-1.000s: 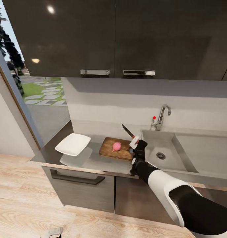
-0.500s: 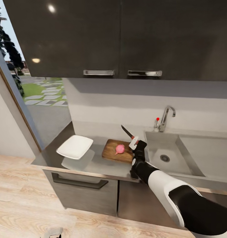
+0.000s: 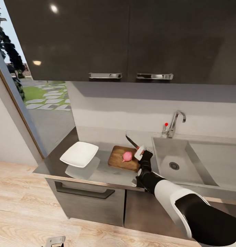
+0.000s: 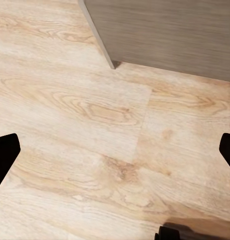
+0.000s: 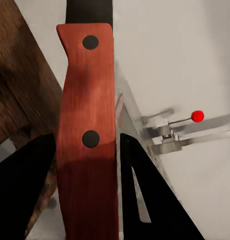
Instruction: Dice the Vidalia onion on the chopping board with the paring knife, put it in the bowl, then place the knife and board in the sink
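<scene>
Left gripper [image 4: 115, 150]: you have it spread wide, nothing in it, hanging over the wood floor [image 4: 84, 110] by the cabinet base.
Right gripper [image 3: 142, 152]: clamped on the knife [image 5: 87, 135] by its red handle, blade raised and tilted away over the board's sink-side end.
Onion [image 3: 127, 156]: whole and pinkish, on the board [image 3: 118, 158], just left of your gripper.
Cut: bring the blade down over the onion's middle; the edge's facing is hard to read, so check it.
Bowl [image 3: 79, 154]: left of the board, nothing in it.
Sink [image 3: 197, 164]: right of the board, tap behind.
</scene>
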### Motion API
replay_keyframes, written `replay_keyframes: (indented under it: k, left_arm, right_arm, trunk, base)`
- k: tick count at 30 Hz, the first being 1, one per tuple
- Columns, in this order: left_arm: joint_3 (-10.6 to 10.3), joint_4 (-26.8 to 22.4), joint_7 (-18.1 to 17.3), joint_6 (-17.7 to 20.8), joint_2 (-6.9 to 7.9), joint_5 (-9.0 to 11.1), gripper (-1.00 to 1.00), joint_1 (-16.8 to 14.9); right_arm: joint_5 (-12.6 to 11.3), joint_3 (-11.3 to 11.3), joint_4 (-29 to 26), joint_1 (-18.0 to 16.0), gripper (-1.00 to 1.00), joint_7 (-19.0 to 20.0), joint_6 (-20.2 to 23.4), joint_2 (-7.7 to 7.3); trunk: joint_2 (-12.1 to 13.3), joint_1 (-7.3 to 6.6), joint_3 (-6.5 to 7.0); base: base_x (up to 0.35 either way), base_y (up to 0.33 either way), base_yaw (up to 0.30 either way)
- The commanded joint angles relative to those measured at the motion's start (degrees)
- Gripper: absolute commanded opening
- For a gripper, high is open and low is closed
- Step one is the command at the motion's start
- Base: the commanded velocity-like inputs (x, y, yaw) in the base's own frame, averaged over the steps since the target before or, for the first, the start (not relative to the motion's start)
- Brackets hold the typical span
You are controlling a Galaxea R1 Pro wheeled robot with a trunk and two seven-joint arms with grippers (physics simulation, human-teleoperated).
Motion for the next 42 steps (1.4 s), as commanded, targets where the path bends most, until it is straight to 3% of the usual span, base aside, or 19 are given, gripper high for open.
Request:
replay_keyframes:
  k: [1,13,42]
  left_arm:
    - [-0.48,0.19,0.06,-0.28,-0.03,0.33,1.0,-0.08]
    - [-0.48,0.19,0.06,-0.28,-0.02,0.33,1.0,-0.08]
    - [-0.45,0.19,0.06,-0.28,-0.04,0.35,1.0,-0.08]
  right_arm:
    - [0.24,0.48,0.08,0.31,-1.0,0.08,0.59,0.01]
    - [0.33,0.57,0.19,0.97,-1.0,0.53,-1.31,0.01]
    - [0.33,0.59,0.28,0.99,-1.0,2.25,-1.43,0.01]
  trunk:
    - [-0.1,0.02,-0.1]
    - [-0.1,0.02,-0.1]
    - [-0.1,0.02,-0.1]
  base:
    - [0.001,0.001,0.0]
    - [0.0,0.0,0.0]
    - [0.0,0.0,0.0]
